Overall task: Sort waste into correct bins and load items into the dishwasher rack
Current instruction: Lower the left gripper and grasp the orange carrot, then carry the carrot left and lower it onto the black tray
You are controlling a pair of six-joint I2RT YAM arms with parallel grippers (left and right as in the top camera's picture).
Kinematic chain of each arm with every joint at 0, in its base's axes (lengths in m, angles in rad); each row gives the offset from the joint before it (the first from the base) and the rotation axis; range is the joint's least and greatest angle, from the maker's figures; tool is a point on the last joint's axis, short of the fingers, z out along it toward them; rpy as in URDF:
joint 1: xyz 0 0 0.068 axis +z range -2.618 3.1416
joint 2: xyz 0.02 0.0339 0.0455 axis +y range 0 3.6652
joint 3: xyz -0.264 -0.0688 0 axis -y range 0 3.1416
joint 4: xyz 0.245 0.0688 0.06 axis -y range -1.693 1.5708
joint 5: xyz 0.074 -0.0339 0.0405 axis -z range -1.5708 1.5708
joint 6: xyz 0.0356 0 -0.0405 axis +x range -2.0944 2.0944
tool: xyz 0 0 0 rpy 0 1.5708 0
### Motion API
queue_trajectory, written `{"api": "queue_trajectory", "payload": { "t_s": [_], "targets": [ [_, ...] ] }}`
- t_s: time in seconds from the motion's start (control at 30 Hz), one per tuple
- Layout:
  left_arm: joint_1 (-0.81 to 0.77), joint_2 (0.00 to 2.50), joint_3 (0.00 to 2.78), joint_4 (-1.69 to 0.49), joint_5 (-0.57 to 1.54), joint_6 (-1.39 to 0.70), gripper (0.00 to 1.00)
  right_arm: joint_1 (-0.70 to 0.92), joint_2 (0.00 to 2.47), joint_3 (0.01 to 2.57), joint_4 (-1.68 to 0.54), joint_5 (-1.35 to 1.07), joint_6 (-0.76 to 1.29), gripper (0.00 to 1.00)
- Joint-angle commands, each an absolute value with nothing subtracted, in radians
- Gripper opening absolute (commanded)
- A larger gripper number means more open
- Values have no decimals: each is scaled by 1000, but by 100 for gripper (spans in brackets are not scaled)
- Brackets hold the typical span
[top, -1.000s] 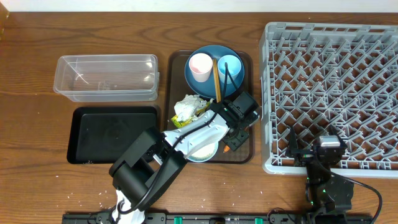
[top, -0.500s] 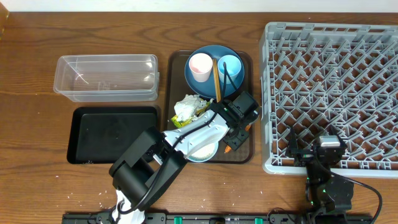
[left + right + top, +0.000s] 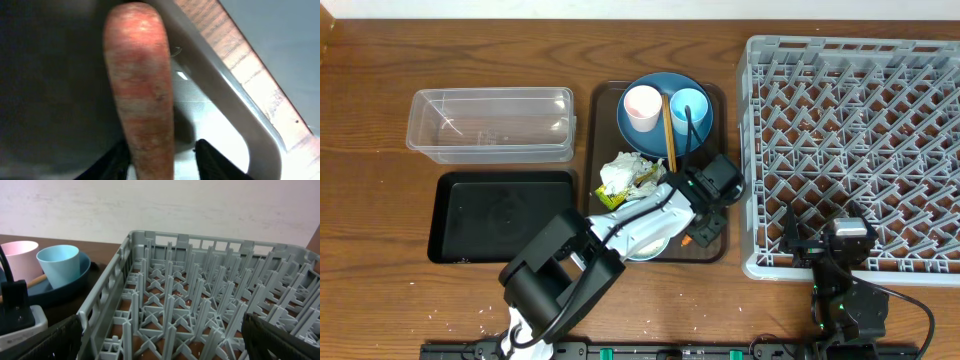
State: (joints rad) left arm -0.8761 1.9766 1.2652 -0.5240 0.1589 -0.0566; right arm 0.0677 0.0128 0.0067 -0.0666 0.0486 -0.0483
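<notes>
Orange carrot piece (image 3: 142, 100) straddled by your left claw (image 3: 162, 162), grip unclear; right claw (image 3: 160, 340) wide; tub (image 3: 490, 92), black tray (image 3: 500, 215), rack (image 3: 850, 150) all empty.

I see matt, faintly streaked orange skin on the carrot piece (image 3: 142, 85), a smooth, glossy brown tray (image 3: 227, 90), the grained wooden table (image 3: 230, 45) and a matt grey plastic rack (image 3: 200, 300).
</notes>
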Motion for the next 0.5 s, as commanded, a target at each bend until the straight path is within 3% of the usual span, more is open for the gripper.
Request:
{"api": "queue_trajectory", "payload": {
  "t_s": [0.0, 0.17, 0.3, 0.47],
  "targets": [
    [-883, 1983, 1247, -533, 173, -66, 38, 86, 11, 5, -70, 52, -50, 99],
    [-882, 1981, 1248, -534, 172, -65, 33, 86, 11, 5, -70, 52, -50, 99],
    [-882, 1968, 1248, -541, 172, -65, 22, 86, 11, 5, -70, 52, -50, 99],
    [-882, 1924, 1249, -541, 172, -65, 19, 86, 11, 5, -70, 52, -50, 99]
  ]
}}
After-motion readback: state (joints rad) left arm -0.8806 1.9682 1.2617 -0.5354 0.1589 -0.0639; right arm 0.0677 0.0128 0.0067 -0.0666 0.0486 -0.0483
